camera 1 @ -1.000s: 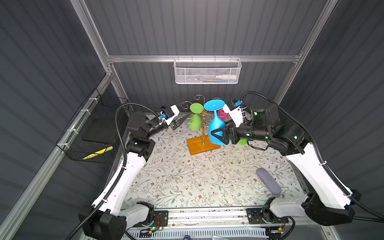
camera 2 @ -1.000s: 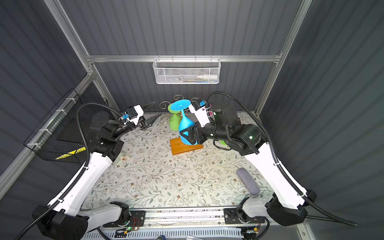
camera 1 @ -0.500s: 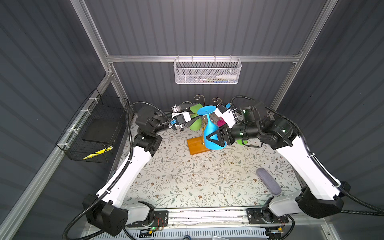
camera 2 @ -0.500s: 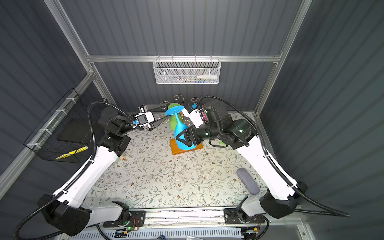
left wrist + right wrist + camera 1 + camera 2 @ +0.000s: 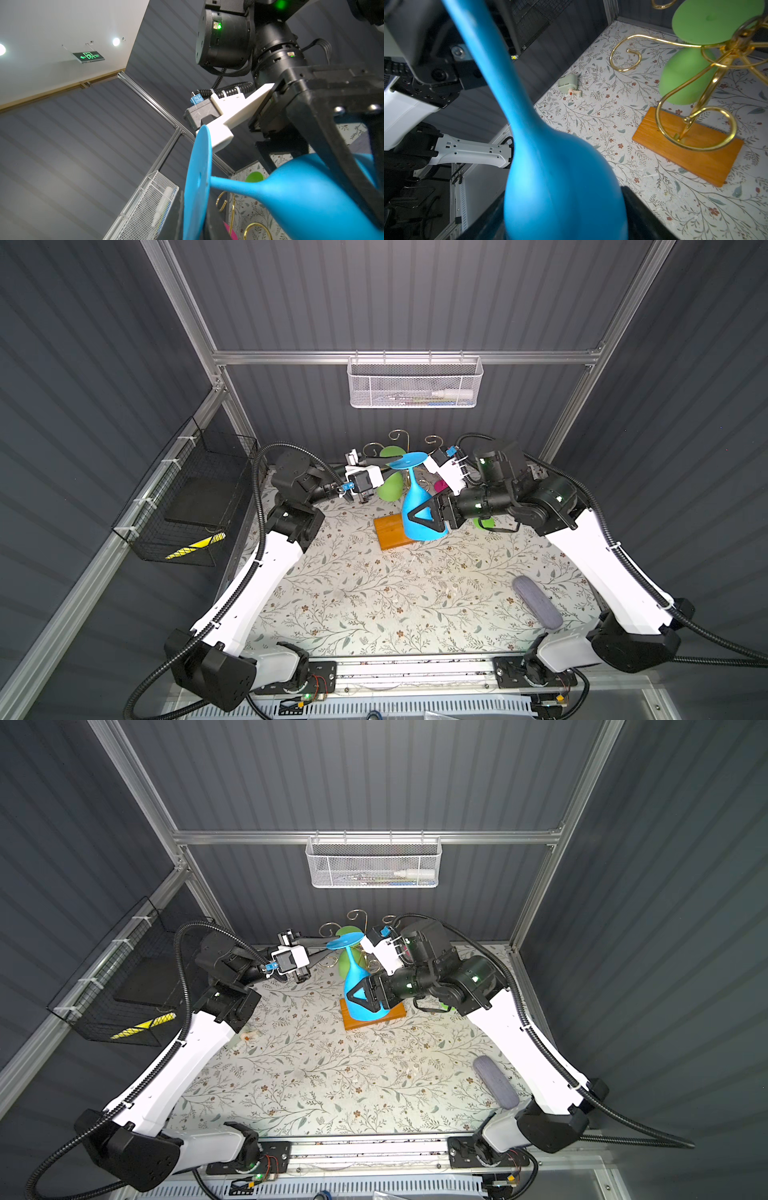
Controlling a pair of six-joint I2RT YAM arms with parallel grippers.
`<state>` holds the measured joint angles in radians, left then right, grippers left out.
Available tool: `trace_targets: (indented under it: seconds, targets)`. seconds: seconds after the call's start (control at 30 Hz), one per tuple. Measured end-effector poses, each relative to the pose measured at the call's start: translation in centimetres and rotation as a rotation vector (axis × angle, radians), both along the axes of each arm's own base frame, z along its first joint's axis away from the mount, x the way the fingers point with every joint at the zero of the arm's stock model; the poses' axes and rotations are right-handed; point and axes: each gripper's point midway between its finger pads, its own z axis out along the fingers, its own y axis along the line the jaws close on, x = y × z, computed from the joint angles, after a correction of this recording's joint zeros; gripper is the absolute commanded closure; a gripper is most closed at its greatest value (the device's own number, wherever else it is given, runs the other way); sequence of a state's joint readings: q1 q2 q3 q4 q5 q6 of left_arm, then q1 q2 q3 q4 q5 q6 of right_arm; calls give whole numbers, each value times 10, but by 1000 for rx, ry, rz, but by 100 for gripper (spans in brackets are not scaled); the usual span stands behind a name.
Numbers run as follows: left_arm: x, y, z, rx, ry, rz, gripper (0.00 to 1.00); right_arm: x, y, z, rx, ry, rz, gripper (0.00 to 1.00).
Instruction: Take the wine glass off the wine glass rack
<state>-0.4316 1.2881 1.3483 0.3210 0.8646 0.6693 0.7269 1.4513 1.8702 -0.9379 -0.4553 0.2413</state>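
Observation:
The blue wine glass hangs upside down in front of the wine glass rack, whose gold wire arms rise from an orange wooden base. My right gripper clasps the glass's bowl between wide-set jaws. My left gripper is closing on the rim of its round foot. In the right wrist view the glass stands apart from the wire arms.
A green glass and a pink one hang on the rack. A grey oblong object lies at the right front of the floral mat. A small pale device lies near the left wall. A white mesh basket hangs behind.
My left arm has swung right to the glass's foot and its jaws are closing on it. The right gripper has carried the blue glass slightly leftward and down.

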Motion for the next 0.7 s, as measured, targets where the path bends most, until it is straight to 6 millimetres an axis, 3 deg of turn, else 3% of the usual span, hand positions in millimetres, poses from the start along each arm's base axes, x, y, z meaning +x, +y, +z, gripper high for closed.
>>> trace_targets:
  seconds: [0.13, 0.27, 0.43, 0.6, 0.7]
  targets:
    - [10, 4, -6, 10, 27, 42, 100, 3, -7, 11, 33, -21, -36, 19]
    - [16, 5, -11, -13, 89, 81, 100, 7, -19, 16, 91, -54, -78, 14]
    - [38, 16, -26, -118, 272, 203, 100, 12, -49, 19, 195, -104, -171, 10]
    - [52, 35, -44, -262, 450, 309, 100, -3, -88, 40, 320, -209, -248, 10]
    - [56, 45, -47, -327, 501, 350, 100, -17, -100, 57, 388, -281, -259, 13]
